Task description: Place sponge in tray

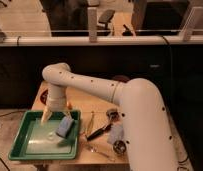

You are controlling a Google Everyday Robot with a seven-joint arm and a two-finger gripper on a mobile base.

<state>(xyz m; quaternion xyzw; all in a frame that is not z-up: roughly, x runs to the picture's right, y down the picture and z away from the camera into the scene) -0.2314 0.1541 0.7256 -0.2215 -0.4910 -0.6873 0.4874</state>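
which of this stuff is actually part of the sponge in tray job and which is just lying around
Job:
- sponge, lying in the tray
- tray
- claw, open, over the tray's far side, left of the sponge

Lying about:
- black-handled tool
- pale-blue cloth
- round metal piece

Tool (57,113) over tray (37,141), left of sponge (64,126)
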